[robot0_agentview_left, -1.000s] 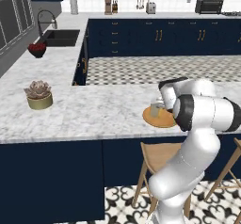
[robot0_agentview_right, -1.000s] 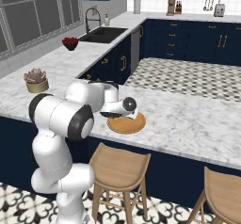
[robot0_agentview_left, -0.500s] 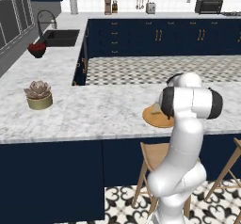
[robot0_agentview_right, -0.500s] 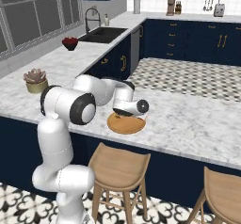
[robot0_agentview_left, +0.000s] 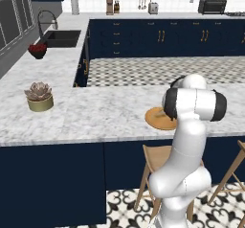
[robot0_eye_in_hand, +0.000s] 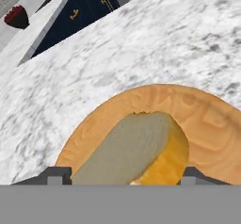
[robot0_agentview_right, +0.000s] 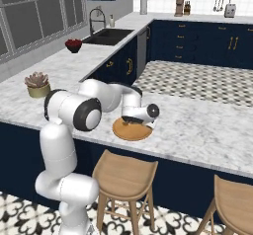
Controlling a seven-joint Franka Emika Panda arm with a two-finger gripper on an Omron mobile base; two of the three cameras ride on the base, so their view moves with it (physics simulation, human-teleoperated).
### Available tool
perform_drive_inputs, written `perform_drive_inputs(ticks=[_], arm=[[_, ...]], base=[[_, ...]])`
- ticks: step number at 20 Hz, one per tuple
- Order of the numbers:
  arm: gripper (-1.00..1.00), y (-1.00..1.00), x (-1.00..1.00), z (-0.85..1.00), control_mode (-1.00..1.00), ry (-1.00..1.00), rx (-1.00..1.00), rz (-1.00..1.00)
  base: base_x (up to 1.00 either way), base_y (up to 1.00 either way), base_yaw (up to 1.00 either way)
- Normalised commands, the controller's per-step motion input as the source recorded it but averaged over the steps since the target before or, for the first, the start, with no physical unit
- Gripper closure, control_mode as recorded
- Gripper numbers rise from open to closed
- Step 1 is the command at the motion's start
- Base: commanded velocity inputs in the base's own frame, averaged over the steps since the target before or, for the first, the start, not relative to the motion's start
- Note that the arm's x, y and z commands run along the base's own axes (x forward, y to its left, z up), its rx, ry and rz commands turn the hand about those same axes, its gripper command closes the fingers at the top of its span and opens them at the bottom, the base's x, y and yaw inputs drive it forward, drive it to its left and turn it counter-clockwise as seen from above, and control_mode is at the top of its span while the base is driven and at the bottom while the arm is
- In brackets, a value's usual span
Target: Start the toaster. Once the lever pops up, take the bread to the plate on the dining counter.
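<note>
The gripper point(robot0_agentview_right: 132, 122) hangs low over the plate point(robot0_agentview_right: 131, 131), and in the hand view its two dark finger tips point(robot0_eye_in_hand: 56, 173) stand well apart, one on each side of the bread point(robot0_eye_in_hand: 136, 150). Neither tip appears to press on the slice, so the jaws read as apart and no longer clamped — the bread seems to be free between them. The slice lies on the plate's far half, tilted rather than flat as far as the hand view shows; whether its lower edge rests fully on the wood cannot be told.

The plate sits on the dining counter point(robot0_agentview_left: 95, 112), near its front edge above a wooden stool point(robot0_agentview_right: 123, 172). The step in hand looks like the release. To finish it well, the arm should lift straight up along the gripper's own line, keeping the tips spread, so neither one drags the slice off the plate — a sideways pull is the main risk, since the bread is light and tilted.

Far behind, the toaster point(robot0_agentview_left: 153, 7) stands on the back counter, its part apparently done.
</note>
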Motion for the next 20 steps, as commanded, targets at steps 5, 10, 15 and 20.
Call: perform_drive_inputs(ticks=[5, 10, 15, 20], arm=[[-1.0, -0.26, -0.1, 0.17, -1.0, 0.16, 0.0, -0.09], [-1.0, -0.24, -0.05, 0.48, -1.0, 0.22, 0.0, -0.1], [-1.0, -0.2, -0.31, 0.46, -1.0, 0.22, 0.0, -0.09], [-1.0, -0.01, -0.88, 0.55, -1.0, 0.14, 0.0, -0.07]], base=[[0.0, 0.0, 0.0], [0.0, 0.0, 0.0], [0.0, 0.0, 0.0], [0.0, 0.0, 0.0]])
